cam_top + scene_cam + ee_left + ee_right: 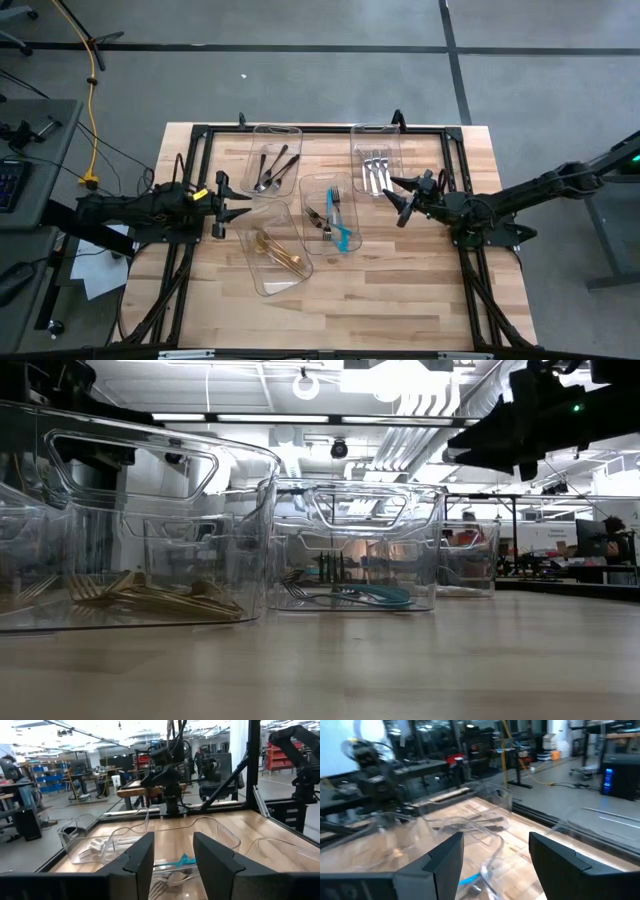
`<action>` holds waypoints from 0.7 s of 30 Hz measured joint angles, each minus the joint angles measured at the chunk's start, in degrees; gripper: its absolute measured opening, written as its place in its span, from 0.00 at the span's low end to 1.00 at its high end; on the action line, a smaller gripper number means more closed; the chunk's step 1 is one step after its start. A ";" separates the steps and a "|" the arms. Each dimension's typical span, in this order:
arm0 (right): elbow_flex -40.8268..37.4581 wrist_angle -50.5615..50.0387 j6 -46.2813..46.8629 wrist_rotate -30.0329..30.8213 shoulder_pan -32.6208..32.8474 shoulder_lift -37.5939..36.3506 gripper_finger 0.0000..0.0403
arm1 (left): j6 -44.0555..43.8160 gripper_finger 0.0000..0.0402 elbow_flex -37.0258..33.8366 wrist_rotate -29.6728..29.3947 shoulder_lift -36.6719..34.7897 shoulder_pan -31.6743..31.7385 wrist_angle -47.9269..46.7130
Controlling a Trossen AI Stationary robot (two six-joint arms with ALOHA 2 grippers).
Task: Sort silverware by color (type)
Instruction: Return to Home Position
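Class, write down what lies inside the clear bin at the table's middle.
The middle bin holds teal-handled utensils and greyish forks. Their number is unclear where they overlap. The left gripper and right gripper wait aside.

Bright, even overhead light on the wooden table (400, 290), ceiling lights (395, 372) blown out in the low view, white glare streaks along the clear bins (150, 510), soft shadows at their bases, dark arm (530, 420) overhead in silhouette.

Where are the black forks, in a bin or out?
In: the high view shows the black forks lying inside the clear bin, within its walls.
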 joint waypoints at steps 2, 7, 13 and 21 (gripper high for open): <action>0.00 -0.36 -0.77 -1.47 0.02 -1.66 0.55 | -0.25 0.31 0.02 -0.04 0.01 0.00 -0.03; 0.00 -4.57 -3.80 -2.80 0.02 -8.77 0.55 | -1.08 0.28 0.04 -0.50 0.07 0.00 -1.05; 0.00 -14.34 -6.31 -4.69 0.02 -21.70 0.55 | -2.26 0.28 0.04 -0.68 0.05 0.00 -1.38; 0.00 -31.18 -3.36 -13.75 0.00 -36.14 0.55 | -3.21 0.28 0.04 -1.97 0.07 0.00 -1.53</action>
